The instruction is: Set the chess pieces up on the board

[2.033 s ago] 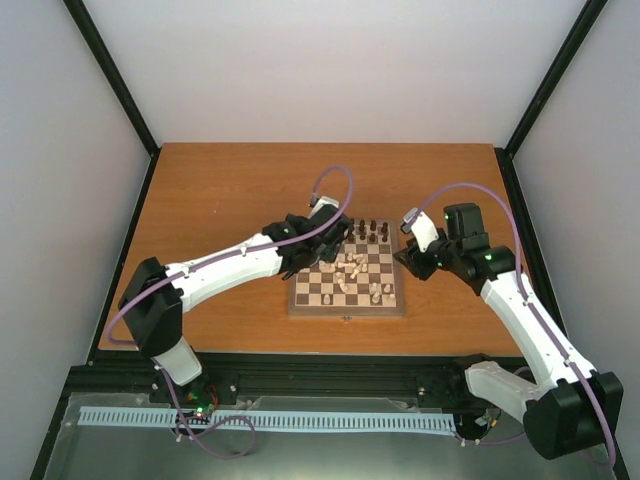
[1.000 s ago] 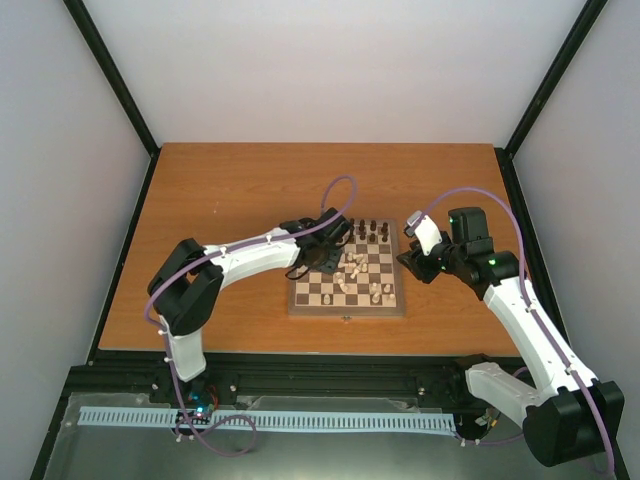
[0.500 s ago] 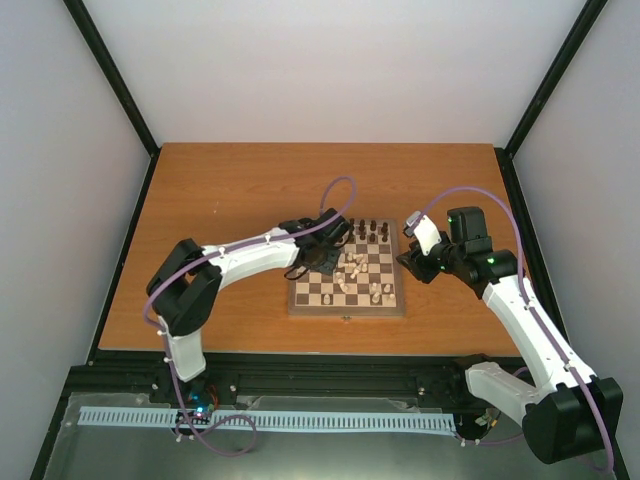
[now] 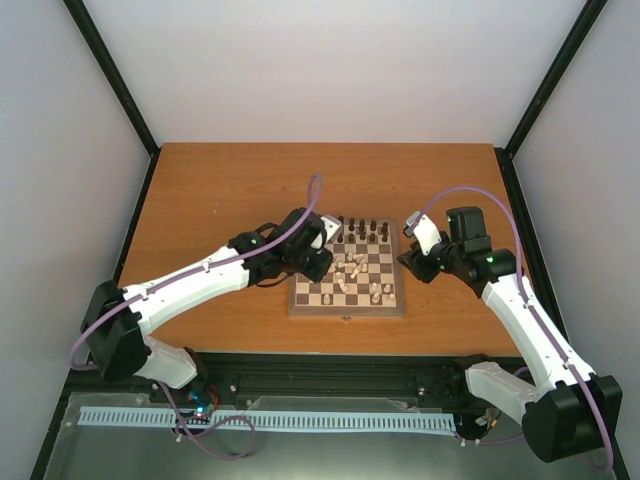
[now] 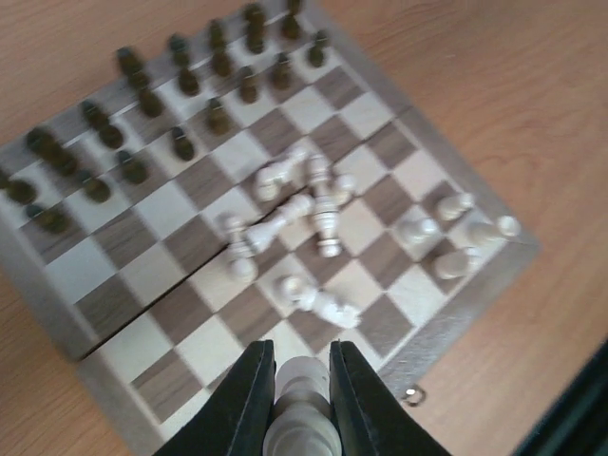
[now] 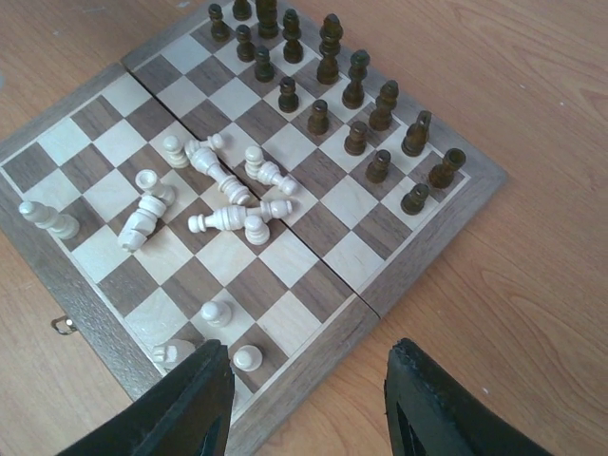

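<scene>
Board [image 5: 123, 285] seen below left hand [image 5: 301, 359], which was drawn back from centre. Cream piece [image 5: 302, 423] now pinched in it, judged ready for home-row placing. Right hand [image 6: 306, 366] spread, unmoved, board ahead.

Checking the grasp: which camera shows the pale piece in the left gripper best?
Left wrist. The pale piece sits clamped in the left gripper, close up. Top external shows that gripper by the board's far-left corner, the piece too small to make out. Right wrist shows the board, not the held piece.
</scene>
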### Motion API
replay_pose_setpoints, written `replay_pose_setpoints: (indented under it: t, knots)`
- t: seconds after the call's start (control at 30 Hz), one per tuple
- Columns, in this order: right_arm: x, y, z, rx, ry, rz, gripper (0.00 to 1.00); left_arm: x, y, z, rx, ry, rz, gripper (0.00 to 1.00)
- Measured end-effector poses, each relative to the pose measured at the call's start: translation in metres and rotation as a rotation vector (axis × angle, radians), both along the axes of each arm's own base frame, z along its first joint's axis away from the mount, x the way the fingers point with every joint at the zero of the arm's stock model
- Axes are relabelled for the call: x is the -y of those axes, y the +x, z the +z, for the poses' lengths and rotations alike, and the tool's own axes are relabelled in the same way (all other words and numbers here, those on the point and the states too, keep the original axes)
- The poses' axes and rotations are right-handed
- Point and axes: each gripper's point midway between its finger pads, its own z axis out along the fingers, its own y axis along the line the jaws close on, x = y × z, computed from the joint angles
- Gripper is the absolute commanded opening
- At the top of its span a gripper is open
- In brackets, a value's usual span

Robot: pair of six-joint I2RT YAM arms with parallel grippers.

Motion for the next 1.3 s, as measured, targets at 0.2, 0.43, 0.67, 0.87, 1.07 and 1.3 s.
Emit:
replay_pose_setpoints:
  t: [0.2, 0.43, 0.67, 0.87, 1.07, 1.3]
  knots:
    - [0.007, 0.005, -0.005, -0.005, -0.034, -0.039, 0.46, 0.033, -0.033, -0.007, -0.020, -0.005, -0.194, 0.15]
    - [0.013, 0.008, -0.006, -0.001, -0.055, -0.071, 0.46, 0.047, -0.053, -0.059, -0.107, 0.111, -0.300, 0.15]
    - [0.014, 0.009, -0.008, -0.002, -0.060, -0.077, 0.46, 0.048, -0.054, -0.078, -0.137, 0.164, -0.317, 0.16]
    - [0.014, 0.009, -0.008, -0.001, -0.060, -0.077, 0.46, 0.052, -0.051, -0.085, -0.146, 0.176, -0.320, 0.17]
    - [0.014, 0.009, -0.008, -0.002, -0.060, -0.077, 0.46, 0.055, -0.049, -0.094, -0.158, 0.194, -0.320, 0.16]
    - [0.014, 0.009, -0.009, -0.003, -0.060, -0.077, 0.46, 0.053, -0.046, -0.101, -0.154, 0.221, -0.314, 0.19]
